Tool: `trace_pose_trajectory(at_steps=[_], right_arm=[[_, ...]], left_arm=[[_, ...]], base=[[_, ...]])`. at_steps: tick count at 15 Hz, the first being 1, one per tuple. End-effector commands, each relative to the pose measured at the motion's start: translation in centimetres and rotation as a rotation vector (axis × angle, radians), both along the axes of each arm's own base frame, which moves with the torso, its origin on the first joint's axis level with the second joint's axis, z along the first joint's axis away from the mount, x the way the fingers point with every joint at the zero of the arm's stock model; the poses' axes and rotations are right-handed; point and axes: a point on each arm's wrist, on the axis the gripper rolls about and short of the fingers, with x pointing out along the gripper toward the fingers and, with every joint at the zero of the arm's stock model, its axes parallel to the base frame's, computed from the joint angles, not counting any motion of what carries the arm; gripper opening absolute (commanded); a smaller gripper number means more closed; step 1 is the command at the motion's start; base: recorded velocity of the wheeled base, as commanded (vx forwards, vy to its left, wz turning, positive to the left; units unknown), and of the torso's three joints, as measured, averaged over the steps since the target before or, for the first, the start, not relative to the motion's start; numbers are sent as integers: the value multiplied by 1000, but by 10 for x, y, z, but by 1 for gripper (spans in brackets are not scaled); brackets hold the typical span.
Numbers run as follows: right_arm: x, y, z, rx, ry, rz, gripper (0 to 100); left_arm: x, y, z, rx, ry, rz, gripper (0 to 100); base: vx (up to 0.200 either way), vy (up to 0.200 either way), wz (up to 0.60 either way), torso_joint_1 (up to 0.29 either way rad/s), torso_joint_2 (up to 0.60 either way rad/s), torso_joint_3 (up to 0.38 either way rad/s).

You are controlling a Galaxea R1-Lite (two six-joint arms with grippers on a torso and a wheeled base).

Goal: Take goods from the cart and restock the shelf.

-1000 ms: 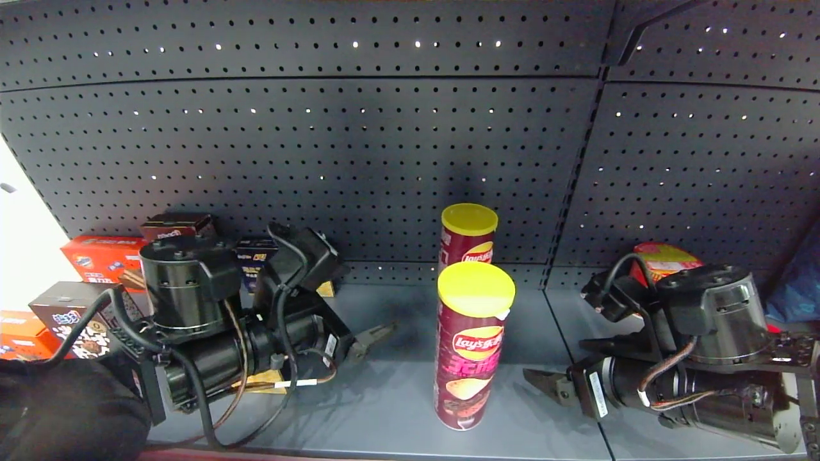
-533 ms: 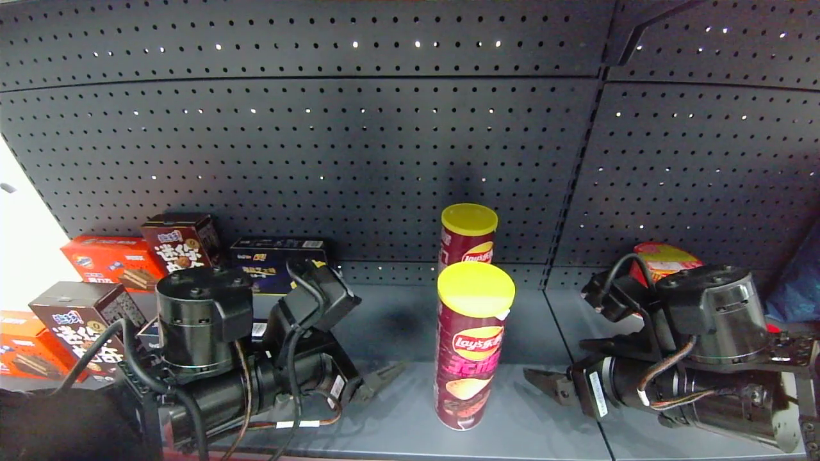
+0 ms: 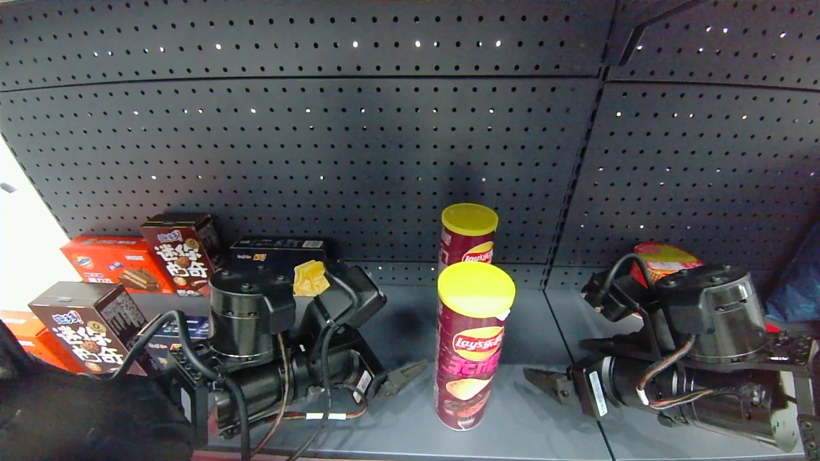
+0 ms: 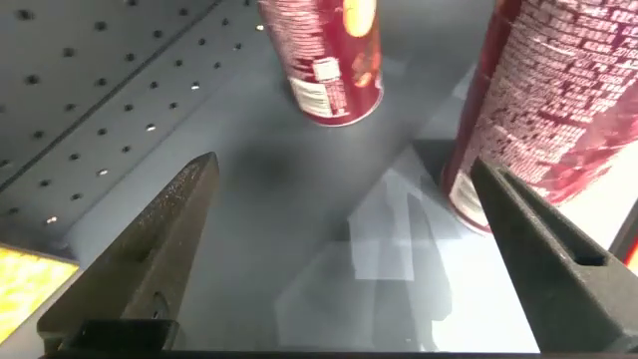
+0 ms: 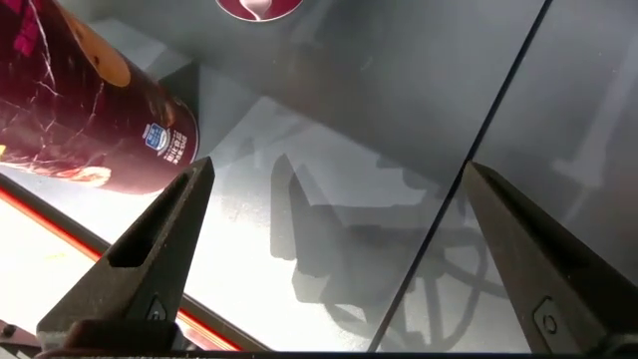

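Left pincer (image 3: 405,376) gaped wide and empty, lying low over the shelf (image 3: 397,320) near its front edge, its tip just beside the upright front can (image 3: 475,346). Right pincer (image 3: 544,379), equally wide and empty, faced that can from the opposite side. Both arms lay almost level. A second can (image 3: 468,238) stood behind, by the back edge.

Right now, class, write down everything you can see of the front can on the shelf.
The front can is a tall, dark red tube with a flat yellow lid, seemingly plastic, and a printed label with a yellow-and-red logo. It stands upright and closed on the grey shelf, near the front edge, directly before a matching rear can. The left gripper and right gripper lie on either side, fingers apart; neither touches it.
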Motion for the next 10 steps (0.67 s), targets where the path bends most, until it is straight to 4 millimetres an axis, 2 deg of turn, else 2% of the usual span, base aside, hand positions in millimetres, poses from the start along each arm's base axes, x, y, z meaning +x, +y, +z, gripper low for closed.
trace_pose_trajectory(at_steps=[1, 10], right_arm=[[0, 0, 0, 2, 1, -1, 100], [-1, -1, -2, -3, 7, -2, 100]], left_arm=[[4, -5, -6, 9, 13, -7, 100], [7, -14, -11, 13, 22, -27, 100]], base=[[0, 0, 0, 0, 0, 0], [0, 0, 0, 0, 0, 0]])
